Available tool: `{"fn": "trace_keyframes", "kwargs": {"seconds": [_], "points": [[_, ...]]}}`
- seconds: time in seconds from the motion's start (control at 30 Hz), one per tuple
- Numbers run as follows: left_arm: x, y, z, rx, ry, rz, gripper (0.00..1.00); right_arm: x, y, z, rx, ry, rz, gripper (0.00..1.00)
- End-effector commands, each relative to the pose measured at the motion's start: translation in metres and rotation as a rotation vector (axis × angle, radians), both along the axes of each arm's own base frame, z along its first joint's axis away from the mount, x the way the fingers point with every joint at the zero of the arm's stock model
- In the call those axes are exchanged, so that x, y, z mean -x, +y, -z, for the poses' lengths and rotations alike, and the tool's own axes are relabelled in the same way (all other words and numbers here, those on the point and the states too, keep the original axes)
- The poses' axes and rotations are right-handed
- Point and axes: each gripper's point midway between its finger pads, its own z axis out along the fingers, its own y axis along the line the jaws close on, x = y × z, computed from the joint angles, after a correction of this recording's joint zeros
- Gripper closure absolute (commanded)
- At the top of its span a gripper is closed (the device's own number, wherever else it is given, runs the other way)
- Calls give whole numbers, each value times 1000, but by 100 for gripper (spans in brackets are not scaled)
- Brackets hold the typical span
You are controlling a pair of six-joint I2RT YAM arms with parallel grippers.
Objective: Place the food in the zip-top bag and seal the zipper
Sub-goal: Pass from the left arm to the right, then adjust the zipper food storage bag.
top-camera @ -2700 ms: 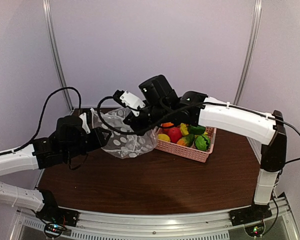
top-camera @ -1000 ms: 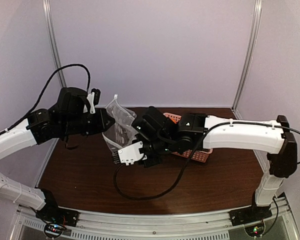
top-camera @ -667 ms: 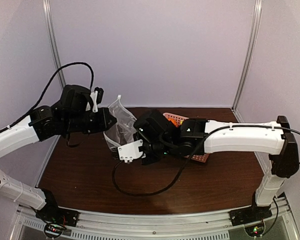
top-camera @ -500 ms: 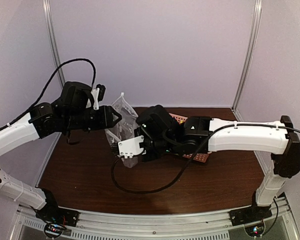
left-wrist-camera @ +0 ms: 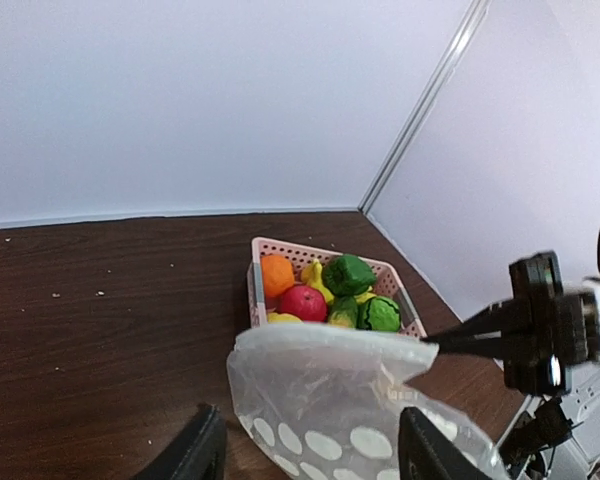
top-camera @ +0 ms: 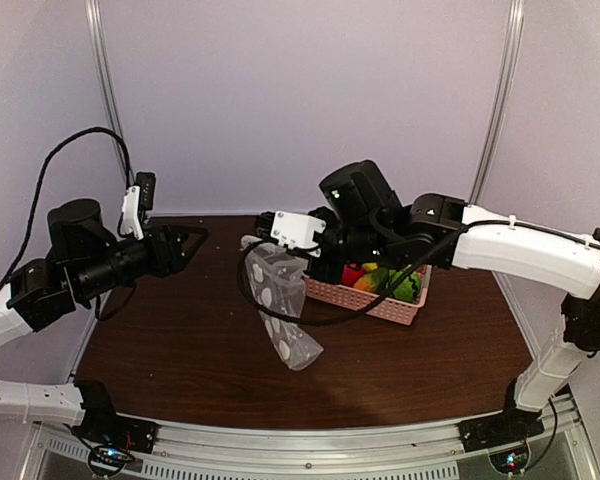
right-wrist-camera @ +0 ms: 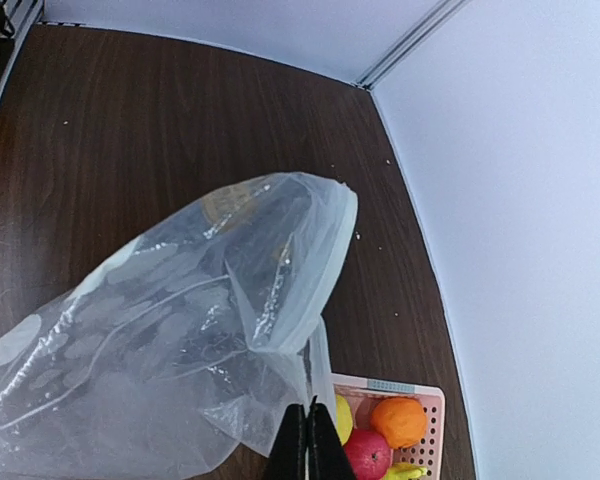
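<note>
Two grippers up over the dark table [top-camera: 180, 340]. On the right gripper [top-camera: 252, 243]: fingers pressed flat together, pinching the top edge of the zip-top bag [top-camera: 285, 315]. Hanging from that pinch in front of the gripper, clear with white dots, bottom corner low over the tabletop, perhaps just touching it. Along the mouth, seen from the left wrist, a whitish zipper [left-wrist-camera: 320, 338] strip; open or sealed, hard to tell. On the left gripper [top-camera: 192, 245]: fingers spread wide, gripping nothing, off to the left of the bag and pointed toward it. Behind the bag, toward the right rear of the table: a pink basket [top-camera: 375, 305] holding all the food [top-camera: 380, 280], with an orange ball [left-wrist-camera: 276, 275], a red apple [left-wrist-camera: 302, 302], green vegetables [left-wrist-camera: 348, 274] and yellow pieces in between. On the basket's rim, in the right wrist view, a pale strip [right-wrist-camera: 388, 386], possibly a label, too small to read.
</note>
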Motion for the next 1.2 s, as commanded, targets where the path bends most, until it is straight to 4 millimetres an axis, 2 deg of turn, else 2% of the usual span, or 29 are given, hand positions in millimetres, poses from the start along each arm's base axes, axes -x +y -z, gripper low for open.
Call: {"fn": "trace_keyframes", "kwargs": {"seconds": [0.0,0.1,0.23,0.37,0.43,0.5,0.6,0.73,0.87,0.93,1.07,1.17], "points": [[22,-32,10,-29,-53,164,42,-14,-21,-32,-182,94,105,100],[37,-51,13,-60,-65,249,43,-27,-32,-38,-224,135,158,100],[48,-82,14,-105,-75,333,41,-32,-36,-39,-252,177,172,100],[55,-110,17,-153,-101,374,37,-39,-39,-38,-263,187,203,100],[51,-120,23,-192,-97,353,33,-42,-40,-39,-273,199,211,100],[36,-119,31,-263,-79,259,33,-44,-41,-43,-291,218,212,100],[14,-105,39,-327,-58,87,37,-43,-43,-49,-313,233,208,100],[4,-101,50,-376,-54,18,47,-41,-47,-51,-327,260,203,100],[2,-99,58,-386,-41,1,51,-42,-51,-54,-342,278,207,100],[3,-98,59,-385,-42,2,58,-41,-52,-57,-352,286,198,100],[3,-90,60,-402,-58,-8,81,-37,-54,-60,-358,325,157,100],[4,-82,62,-428,-78,-14,92,-33,-58,-60,-352,358,123,100]]}}
